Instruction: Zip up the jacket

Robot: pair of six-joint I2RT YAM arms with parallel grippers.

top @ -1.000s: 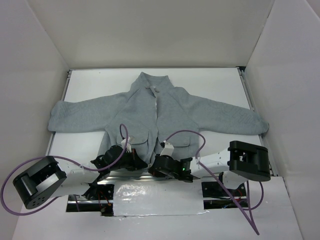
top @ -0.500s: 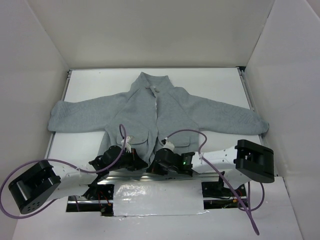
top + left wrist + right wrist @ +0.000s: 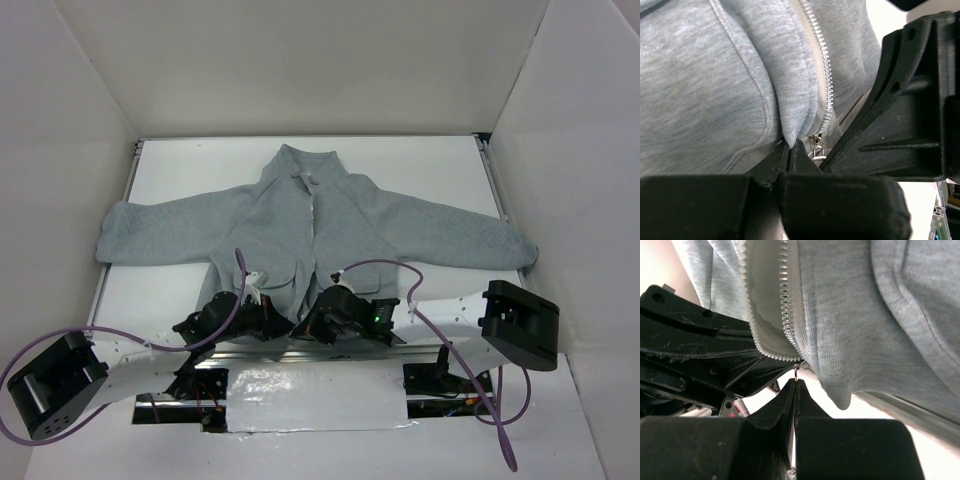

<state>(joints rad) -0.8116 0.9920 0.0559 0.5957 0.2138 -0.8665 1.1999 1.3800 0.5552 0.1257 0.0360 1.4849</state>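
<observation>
The light-grey fleece jacket lies flat on the white table, collar away from me, sleeves spread, its centre zipper open. My left gripper is at the hem left of the zipper. In the left wrist view it is shut on the jacket's bottom hem, beside the zipper teeth and the metal pull. My right gripper is at the hem's centre. In the right wrist view it is shut on the thin metal zipper pull at the zipper's lower end.
White walls enclose the table on three sides. A metal rail runs along the near edge below the hem. Purple cables loop over both arms. The other arm's black housing fills the right of the left wrist view.
Both arms' elbows have swung outward and lower. The two grippers have stayed at the jacket's bottom hem, the right one shifting slightly up and left toward the zipper.
</observation>
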